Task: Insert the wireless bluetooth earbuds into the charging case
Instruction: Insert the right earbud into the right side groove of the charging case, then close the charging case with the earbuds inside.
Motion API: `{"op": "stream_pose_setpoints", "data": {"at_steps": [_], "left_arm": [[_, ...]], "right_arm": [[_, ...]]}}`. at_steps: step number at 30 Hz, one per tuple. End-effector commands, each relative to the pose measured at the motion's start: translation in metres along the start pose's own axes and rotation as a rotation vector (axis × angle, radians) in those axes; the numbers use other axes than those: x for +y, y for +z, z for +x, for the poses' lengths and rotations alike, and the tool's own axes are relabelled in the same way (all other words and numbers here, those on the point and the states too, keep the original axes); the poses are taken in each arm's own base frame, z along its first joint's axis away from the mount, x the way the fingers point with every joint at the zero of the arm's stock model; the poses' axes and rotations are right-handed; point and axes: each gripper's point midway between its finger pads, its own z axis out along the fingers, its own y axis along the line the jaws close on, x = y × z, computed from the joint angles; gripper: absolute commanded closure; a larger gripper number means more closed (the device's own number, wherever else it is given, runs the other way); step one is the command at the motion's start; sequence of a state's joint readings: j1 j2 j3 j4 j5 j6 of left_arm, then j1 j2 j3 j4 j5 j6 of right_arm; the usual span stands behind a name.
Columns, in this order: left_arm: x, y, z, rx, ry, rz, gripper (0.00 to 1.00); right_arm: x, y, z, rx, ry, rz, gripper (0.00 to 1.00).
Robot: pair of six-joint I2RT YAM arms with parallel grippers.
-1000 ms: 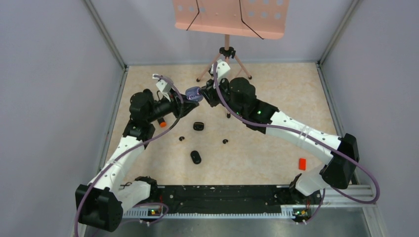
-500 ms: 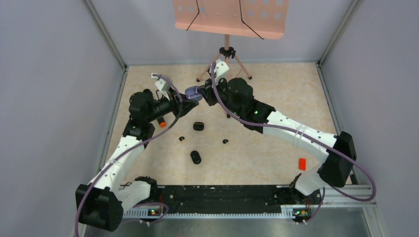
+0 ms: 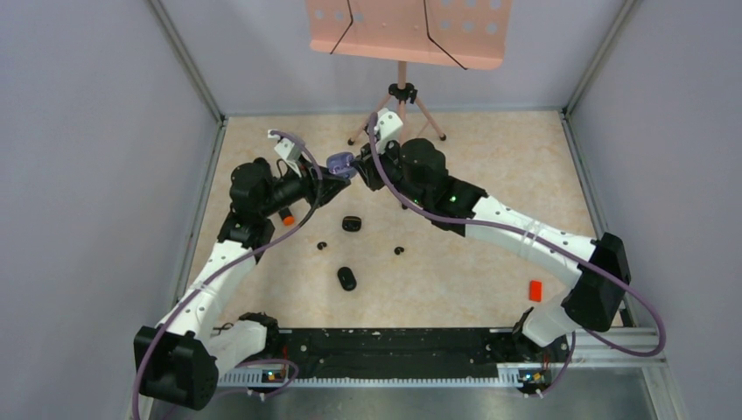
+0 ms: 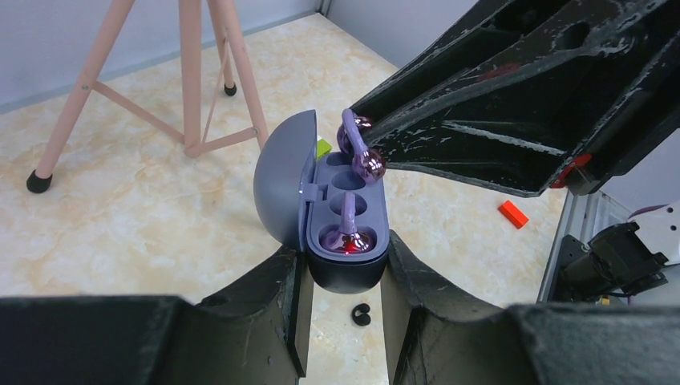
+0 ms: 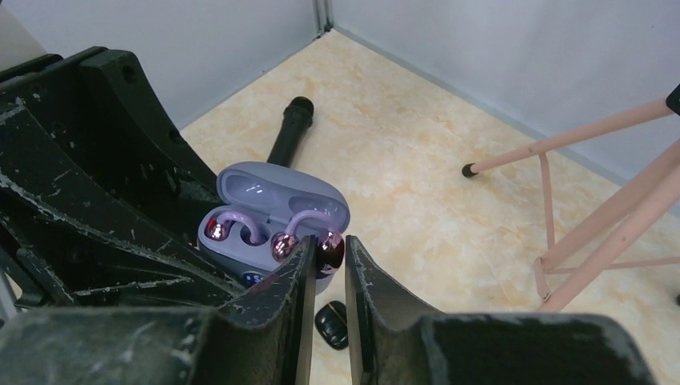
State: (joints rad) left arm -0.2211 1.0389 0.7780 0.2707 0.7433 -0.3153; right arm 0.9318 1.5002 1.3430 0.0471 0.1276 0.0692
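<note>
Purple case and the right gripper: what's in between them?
A purple earbud, at the right gripper's tips over the case's empty slot, shown in the left wrist view.

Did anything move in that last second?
The right pincer, pinching a pale purple earbud, edged slightly left over the open lavender charging case, its arm following. The left pincer kept gripping that case, a second earbud already seated; the tiny black earbuds stayed put.
</note>
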Motion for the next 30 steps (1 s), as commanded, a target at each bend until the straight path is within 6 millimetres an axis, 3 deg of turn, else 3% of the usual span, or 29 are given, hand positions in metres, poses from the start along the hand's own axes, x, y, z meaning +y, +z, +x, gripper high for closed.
{"op": "stream_pose_setpoints", "data": {"at_steps": [1, 11, 15, 20, 23, 27, 30], "left_arm": [[0.004, -0.002, -0.044, -0.13, 0.111, -0.034, 1.0], [0.002, -0.003, -0.037, -0.123, 0.129, -0.015, 1.0], [-0.004, -0.004, -0.028, -0.1, 0.164, 0.033, 1.0], [-0.015, -0.006, -0.009, -0.059, 0.224, 0.127, 1.0], [-0.027, -0.008, 0.001, -0.032, 0.241, 0.217, 1.0], [-0.048, -0.013, 0.013, 0.011, 0.28, 0.35, 1.0], [-0.058, -0.016, 0.021, 0.038, 0.306, 0.411, 1.0]], "right_arm": [[-0.004, -0.008, 0.008, 0.084, -0.06, -0.004, 0.8], [-0.006, -0.021, 0.017, 0.157, -0.111, -0.056, 0.77], [0.001, -0.029, 0.011, 0.166, -0.106, -0.147, 0.72], [-0.007, -0.047, 0.0, 0.165, -0.058, -0.285, 0.5], [0.004, -0.064, 0.005, 0.174, -0.13, -0.483, 0.33], [0.01, -0.07, 0.017, 0.177, -0.252, -0.586, 0.22], [0.018, -0.069, 0.026, 0.181, -0.306, -0.673, 0.21]]}}
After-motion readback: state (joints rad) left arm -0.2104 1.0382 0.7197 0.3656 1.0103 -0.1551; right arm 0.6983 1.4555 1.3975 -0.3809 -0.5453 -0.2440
